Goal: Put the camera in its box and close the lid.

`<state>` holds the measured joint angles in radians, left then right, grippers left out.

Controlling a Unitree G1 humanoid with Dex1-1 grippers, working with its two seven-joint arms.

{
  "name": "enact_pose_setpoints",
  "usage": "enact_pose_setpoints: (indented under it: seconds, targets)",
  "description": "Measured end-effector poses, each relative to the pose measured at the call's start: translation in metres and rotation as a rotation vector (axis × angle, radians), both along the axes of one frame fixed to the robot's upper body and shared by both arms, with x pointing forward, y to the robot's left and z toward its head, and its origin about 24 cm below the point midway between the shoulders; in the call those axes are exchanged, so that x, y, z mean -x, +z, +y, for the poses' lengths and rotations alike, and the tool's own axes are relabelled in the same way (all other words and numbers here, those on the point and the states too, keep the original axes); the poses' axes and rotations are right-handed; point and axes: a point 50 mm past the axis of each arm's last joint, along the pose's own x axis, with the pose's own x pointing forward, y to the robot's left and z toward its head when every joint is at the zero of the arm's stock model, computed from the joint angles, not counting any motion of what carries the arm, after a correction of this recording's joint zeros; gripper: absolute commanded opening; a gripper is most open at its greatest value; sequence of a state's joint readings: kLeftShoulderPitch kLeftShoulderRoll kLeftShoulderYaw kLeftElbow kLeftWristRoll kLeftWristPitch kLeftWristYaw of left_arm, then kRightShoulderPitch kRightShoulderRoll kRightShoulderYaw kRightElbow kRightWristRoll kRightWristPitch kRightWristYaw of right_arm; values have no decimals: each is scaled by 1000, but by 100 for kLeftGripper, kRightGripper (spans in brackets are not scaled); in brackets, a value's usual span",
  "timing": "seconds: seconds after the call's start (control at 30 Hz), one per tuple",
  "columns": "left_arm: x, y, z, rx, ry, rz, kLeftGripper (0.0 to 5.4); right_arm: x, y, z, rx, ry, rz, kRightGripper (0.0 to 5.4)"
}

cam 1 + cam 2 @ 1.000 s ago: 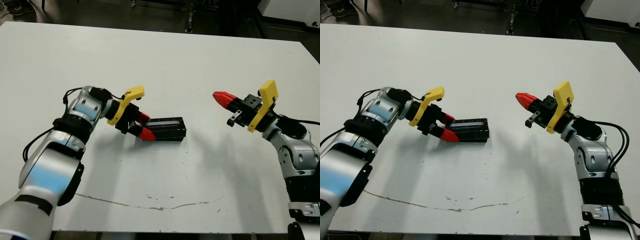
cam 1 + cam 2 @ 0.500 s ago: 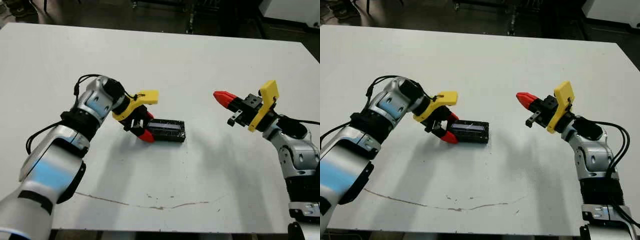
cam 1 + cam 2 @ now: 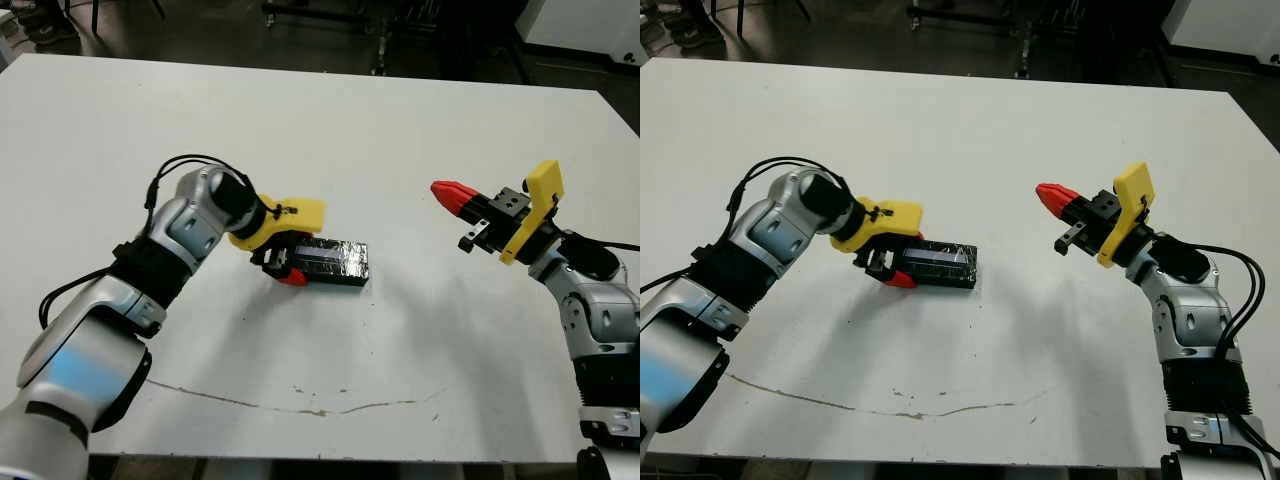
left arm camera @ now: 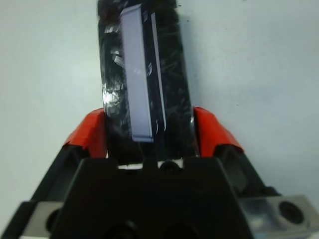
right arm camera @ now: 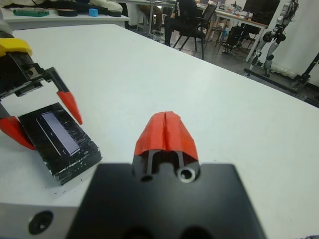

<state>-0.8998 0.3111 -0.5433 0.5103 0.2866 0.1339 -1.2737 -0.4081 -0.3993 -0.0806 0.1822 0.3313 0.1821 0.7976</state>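
Observation:
The box (image 3: 336, 279) lies on the white table left of centre, a small black block. The lid (image 3: 330, 253), glossy black with a pale stripe (image 4: 137, 74), sits flat on top of it. No camera shows. My left gripper (image 3: 288, 264) is open and straddles the box's left end, with a red finger (image 4: 89, 132) close against each long side. The right wrist view shows the box (image 5: 75, 152) between those spread fingers. My right gripper (image 3: 447, 191) hovers well to the right of the box. It is shut with nothing in it, its tips (image 5: 165, 124) pressed together.
A thin dark scratch (image 3: 300, 402) runs across the table near its front edge. Beyond the far edge is dark floor with stands (image 3: 380, 40). A seated person (image 5: 182, 15) and another robot (image 5: 279, 25) show far behind the table.
My left arm has swung up and round, turning the wrist so that the gripper now sits over the box's left end. The box has barely shifted. The right arm holds still.

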Motion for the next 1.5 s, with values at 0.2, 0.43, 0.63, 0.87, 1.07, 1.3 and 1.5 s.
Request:
enact_pose_setpoints:
  seconds: [0.2, 0.43, 0.63, 0.87, 1.07, 1.3, 1.5]
  targets:
    - [-4, -1, 4, 13, 50, -8, 535, 1, 0, 0, -5, 2, 3, 0]
    - [-10, -7, 12, 42, 105, 34, 539, 2, 0, 1, -5, 4, 0, 0]
    - [-13, -10, 19, 82, 135, 66, 539, 2, -1, 0, -6, 3, 5, 0]
    - [-5, -1, 29, 108, 115, 46, 539, 3, 0, 1, -5, 6, -2, 0]
    - [2, 17, 63, 63, 166, 60, 539, 3, 0, 0, -4, 7, 0, 0]
    - [5, 32, 111, -4, 247, -20, 539, 3, -1, 0, -6, 10, 3, 0]
    - [10, 34, 129, -90, 243, -97, 539, 3, -2, 0, -8, 14, 11, 0]
